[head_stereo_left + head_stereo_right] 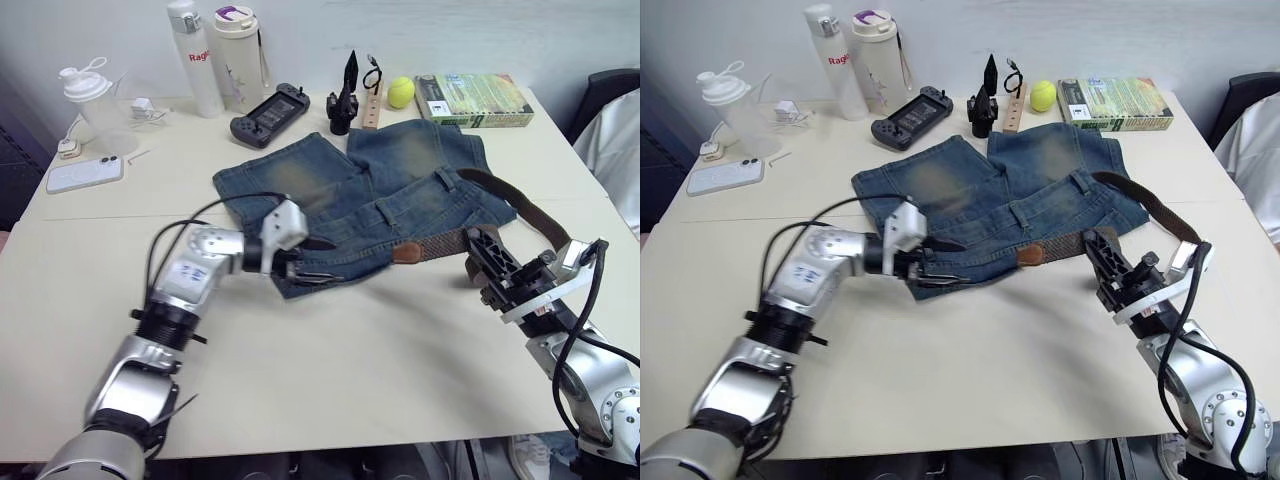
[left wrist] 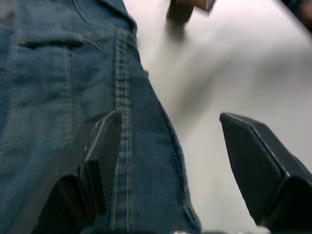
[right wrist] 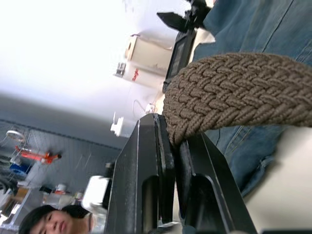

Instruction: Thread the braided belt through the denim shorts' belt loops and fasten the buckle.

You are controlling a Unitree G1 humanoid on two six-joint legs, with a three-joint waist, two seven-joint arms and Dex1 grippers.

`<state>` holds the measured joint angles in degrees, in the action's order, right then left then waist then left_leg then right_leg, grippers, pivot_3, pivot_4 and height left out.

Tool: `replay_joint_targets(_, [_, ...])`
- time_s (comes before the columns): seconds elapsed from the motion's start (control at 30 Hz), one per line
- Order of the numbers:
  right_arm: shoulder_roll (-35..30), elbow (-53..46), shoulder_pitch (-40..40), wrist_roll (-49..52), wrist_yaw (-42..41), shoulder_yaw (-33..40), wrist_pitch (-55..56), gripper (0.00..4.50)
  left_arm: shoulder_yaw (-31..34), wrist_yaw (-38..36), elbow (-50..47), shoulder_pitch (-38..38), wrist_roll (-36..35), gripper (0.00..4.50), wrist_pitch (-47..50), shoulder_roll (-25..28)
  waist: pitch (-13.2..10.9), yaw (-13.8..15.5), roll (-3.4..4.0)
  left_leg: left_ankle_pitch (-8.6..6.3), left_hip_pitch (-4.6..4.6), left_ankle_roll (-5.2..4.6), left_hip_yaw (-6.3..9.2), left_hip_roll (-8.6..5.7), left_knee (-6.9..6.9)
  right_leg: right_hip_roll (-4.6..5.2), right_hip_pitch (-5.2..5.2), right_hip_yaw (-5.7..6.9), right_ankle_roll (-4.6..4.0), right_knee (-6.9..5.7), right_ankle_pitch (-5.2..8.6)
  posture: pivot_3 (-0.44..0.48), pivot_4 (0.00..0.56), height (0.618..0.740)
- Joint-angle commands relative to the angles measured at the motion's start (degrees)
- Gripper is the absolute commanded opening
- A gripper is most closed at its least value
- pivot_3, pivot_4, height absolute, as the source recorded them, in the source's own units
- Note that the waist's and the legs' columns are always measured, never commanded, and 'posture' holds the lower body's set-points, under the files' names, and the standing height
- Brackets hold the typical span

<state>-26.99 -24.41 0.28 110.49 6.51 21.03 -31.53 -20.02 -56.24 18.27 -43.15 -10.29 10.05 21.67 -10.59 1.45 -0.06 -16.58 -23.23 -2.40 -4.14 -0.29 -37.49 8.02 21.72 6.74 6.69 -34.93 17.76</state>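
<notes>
The denim shorts (image 1: 300, 180) lie flat in the middle of the table, legs pointing away and waistband toward me. The braided belt (image 1: 440, 243) lies across the waistband, its tan tip (image 1: 406, 252) held up clear of the denim. From there the strap arcs back over the shorts' right side (image 1: 510, 195). My right gripper (image 1: 478, 243) is shut on the strap just right of the tip, and the weave is pinched between its fingers (image 3: 195, 161). My left gripper (image 1: 322, 260) is open at the shorts' near left edge (image 2: 146, 161), one finger over denim, the other over bare table. The buckle is hidden.
Along the far edge stand two bottles (image 1: 192, 55), a shaker cup (image 1: 95, 100), a phone (image 1: 85, 173), a game controller (image 1: 268, 113), a black stand (image 1: 345, 95), a tennis ball (image 1: 401, 92) and a green box (image 1: 472, 98). A person (image 3: 48, 222) shows in the right wrist view.
</notes>
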Motion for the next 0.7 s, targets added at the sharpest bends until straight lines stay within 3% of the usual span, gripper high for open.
replay_joint_targets(0.03, [-0.5, -2.1, -0.1, 0.2, -1.1, 2.5, 0.4, 0.00, -3.3, 7.2, 3.0, -0.8, 10.0, 3.55, -6.6, -1.8, 0.0, 0.0, -0.01, 0.00, 0.00, 0.00, 0.00, 0.01, -0.04, 0.00, -0.01, 0.00, 0.00, -0.01, 0.00, 0.000, 0.150, 0.720])
replay_joint_targets(0.2, [-0.4, -2.6, 0.5, 0.2, -1.2, 3.0, 0.4, 0.00, -5.8, 14.2, 6.6, -2.1, 19.6, 3.55, -10.2, -2.9, 0.0, 0.1, -0.01, -0.01, 0.03, -0.06, 0.03, 0.04, -0.20, 0.13, -0.06, -0.03, 0.05, -0.13, -0.03, 0.000, 0.150, 0.720])
replay_joint_targets(0.3, [-0.2, -2.8, 0.7, 0.3, -1.3, 3.2, 0.4, 0.00, -6.3, 18.6, 8.0, -2.8, 23.9, 2.75, -13.1, -3.0, 0.0, 0.2, -0.01, -0.04, 0.02, -0.12, 0.09, 0.01, -0.24, 0.42, -0.13, -0.04, 0.09, -0.09, -0.05, 0.000, 0.150, 0.720])
replay_joint_targets(0.5, [0.0, -2.9, 0.6, 0.1, -1.2, 3.1, 0.5, 0.00, -6.0, 19.1, 6.5, -1.9, 26.6, 0.28, -17.6, -2.0, 0.0, 0.2, -0.01, -0.05, 0.02, -0.12, 0.08, 0.00, -0.27, 0.43, -0.13, 0.04, 0.13, -0.11, -0.07, 0.000, 0.150, 0.720])
replay_joint_targets(0.7, [0.4, -2.8, 0.4, 0.2, -0.8, 2.7, 0.6, 0.00, 0.1, 17.3, 3.4, -1.1, 24.3, 0.18, -26.0, 6.7, 0.0, -0.6, 0.00, -0.03, 0.01, -0.08, 0.07, 0.08, -0.25, 0.39, -0.09, 0.05, 0.12, -0.12, -0.07, 0.000, 0.150, 0.720])
